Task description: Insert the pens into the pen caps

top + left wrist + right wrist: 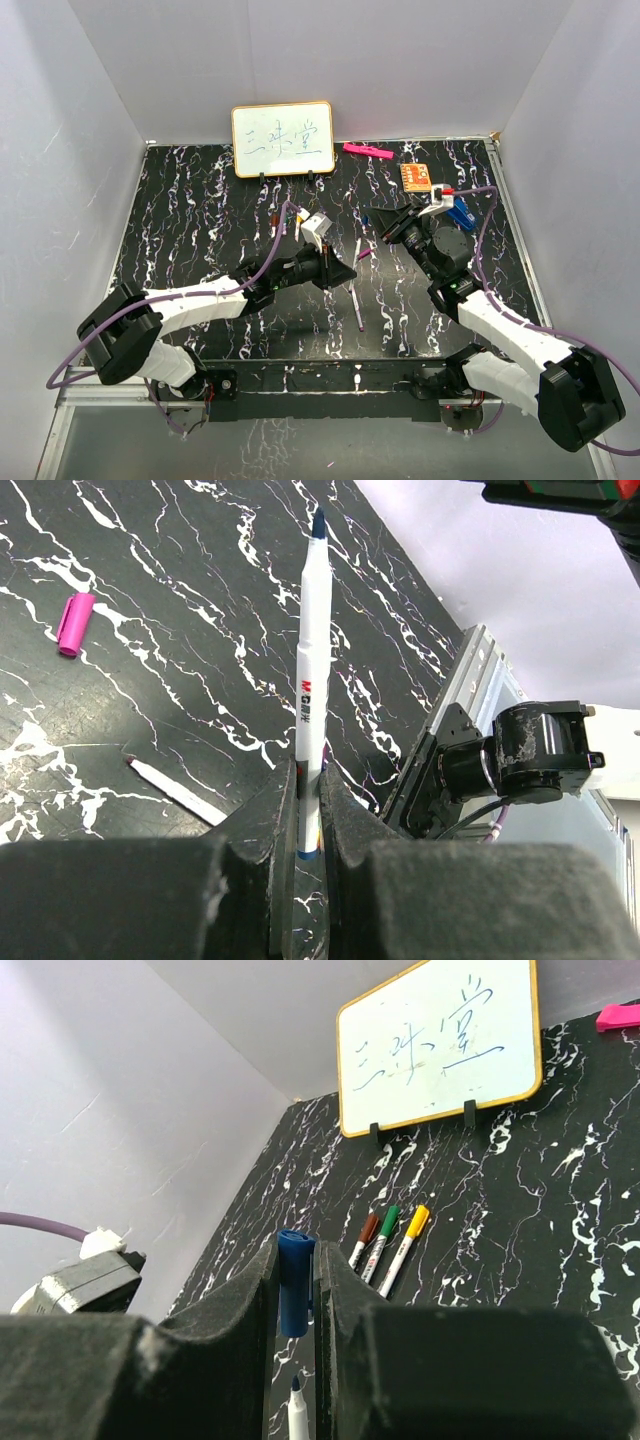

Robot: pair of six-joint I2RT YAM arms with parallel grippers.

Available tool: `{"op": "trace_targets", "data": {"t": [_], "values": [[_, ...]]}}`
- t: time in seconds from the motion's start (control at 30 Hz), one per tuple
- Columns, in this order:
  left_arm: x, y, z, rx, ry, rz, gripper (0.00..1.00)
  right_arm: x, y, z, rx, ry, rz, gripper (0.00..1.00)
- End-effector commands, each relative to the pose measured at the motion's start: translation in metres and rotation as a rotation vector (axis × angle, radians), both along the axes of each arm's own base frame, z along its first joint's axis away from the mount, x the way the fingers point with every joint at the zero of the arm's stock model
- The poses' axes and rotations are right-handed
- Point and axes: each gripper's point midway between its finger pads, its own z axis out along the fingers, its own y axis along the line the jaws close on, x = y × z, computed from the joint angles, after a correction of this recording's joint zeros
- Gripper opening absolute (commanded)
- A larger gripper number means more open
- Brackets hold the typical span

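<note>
Two grippers meet above the middle of the table [200,200] in the top external view. The left gripper [347,274] reaches in from the left, and the right gripper [383,222] faces it from the far right. What each carries is too small to tell here. One white pen [357,306] lies flat on the table just beside the left gripper, with a purple cap [364,253] near it.

Left wrist view: the jaws are closed on the rear end of the blue-tipped pen [312,670]. The barrel stands straight out from the pads, tip pointing away.
- Handling, as a judgement: the pen is light and stiff, with a smooth round plastic barrel that is likely to slip or pivot under end load.
- Held at the tail, its long free length gives leverage to any sideways contact.
- A hold nearer mid-barrel would be steadier, provided the front is left bare for the cap.

Right wrist view: the jaws are nearly closed, clamping the blue cap [295,1280] across its sides. The pen's blue tip shows just below the cap, roughly in line with it and not yet touching.
- The cap is short, rigid and light, and offers little surface to grip.
- The felt tip is probably the fragile part, so a misaligned push could crush it.

Three capped pens [385,1235], with red, green and yellow caps, lie side by side near the whiteboard [440,1045].
</note>
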Motion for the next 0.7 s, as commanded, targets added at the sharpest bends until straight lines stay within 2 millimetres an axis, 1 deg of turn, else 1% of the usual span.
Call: {"op": "trace_targets", "data": {"t": [0.0, 0.37, 0.67], "values": [[0.005, -0.006, 0.024, -0.057, -0.047, -0.003, 0.0, -0.006, 0.006, 0.019, 0.04, -0.067, 0.037, 0.0], [0.007, -0.006, 0.029, -0.068, -0.062, 0.009, 0.0, -0.009, 0.009, 0.009, 0.031, -0.045, 0.051, 0.0], [0.009, -0.004, 0.029, -0.064, -0.066, 0.025, 0.0, -0.012, 0.012, 0.006, 0.02, -0.04, 0.061, 0.0]]}}
